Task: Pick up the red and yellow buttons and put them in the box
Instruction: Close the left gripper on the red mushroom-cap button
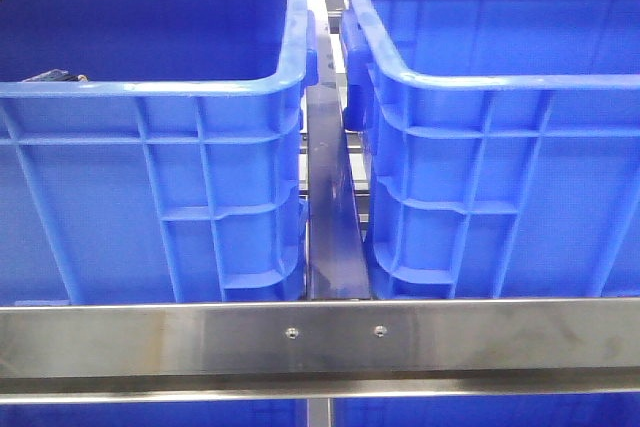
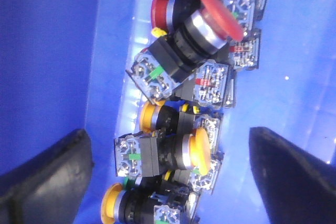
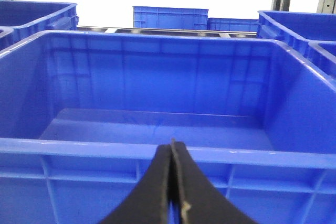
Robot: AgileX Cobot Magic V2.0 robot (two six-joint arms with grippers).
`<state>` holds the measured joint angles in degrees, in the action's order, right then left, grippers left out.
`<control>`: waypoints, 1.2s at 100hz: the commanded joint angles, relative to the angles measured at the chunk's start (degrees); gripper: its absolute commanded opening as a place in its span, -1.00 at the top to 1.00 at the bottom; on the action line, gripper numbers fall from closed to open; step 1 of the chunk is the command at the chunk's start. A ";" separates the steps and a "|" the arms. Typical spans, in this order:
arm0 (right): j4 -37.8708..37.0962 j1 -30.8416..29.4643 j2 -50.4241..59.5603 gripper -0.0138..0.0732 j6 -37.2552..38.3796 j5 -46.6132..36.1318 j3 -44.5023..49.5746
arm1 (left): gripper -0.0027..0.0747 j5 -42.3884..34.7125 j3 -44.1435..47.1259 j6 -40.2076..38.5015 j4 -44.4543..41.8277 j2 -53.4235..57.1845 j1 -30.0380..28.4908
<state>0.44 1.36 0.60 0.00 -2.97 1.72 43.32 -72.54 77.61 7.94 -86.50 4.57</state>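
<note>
Blue plastic crates fill the scene, sitting on a steel rack: left crate (image 1: 150, 147) and right crate (image 1: 500, 147) side by side in front view, with a steel rail (image 1: 320, 337) across the foreground and a narrow gap between them. More blue crates show in the background (image 3: 170, 18) of the right wrist view.

Left end effector (image 2: 170, 177) is inside a crate, released, its two dark fingers (image 2: 44, 174) spread wide apart. A pile of push buttons lies on the blue crate floor (image 2: 294, 82), between and beyond the fingers. Yellow buttons sit nearest: one yellow-capped button (image 2: 201, 151) right between the fingers, another yellow one (image 2: 149, 117) just past it, a third (image 2: 111, 203) close to the end effector. Red buttons lie farther out: a big red mushroom-cap button (image 2: 220, 17) on top of the pile, a second red cap (image 2: 160, 10) beside it, a third partly cut off at the frame edge. All have black bodies and clear contact blocks (image 2: 152, 77), touching each other in a heap. No finger touches any button.

Right end effector (image 3: 172, 182) is clenched, fingers pressed together with nothing between them, hovering just outside the near rim of the box (image 3: 157, 150). Box interior ahead of it shows a bare blue floor.
</note>
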 commanded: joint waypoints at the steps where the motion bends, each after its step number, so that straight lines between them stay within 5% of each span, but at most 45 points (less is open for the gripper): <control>1: -0.08 0.08 1.15 0.84 0.00 -4.84 -0.19 | -0.48 -2.35 -1.99 -0.03 3.93 1.83 0.33; 77: -0.08 0.08 1.15 0.84 0.00 -4.84 -0.19 | -0.48 -5.49 -2.04 22.19 5.72 -4.36 0.33; 120: -0.08 0.08 1.15 0.84 0.00 -4.84 -0.19 | -0.48 -3.92 -8.14 22.55 5.84 -9.12 0.69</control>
<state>0.44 1.36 0.60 0.00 -2.97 1.72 40.93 -77.63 100.10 12.45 -96.86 4.59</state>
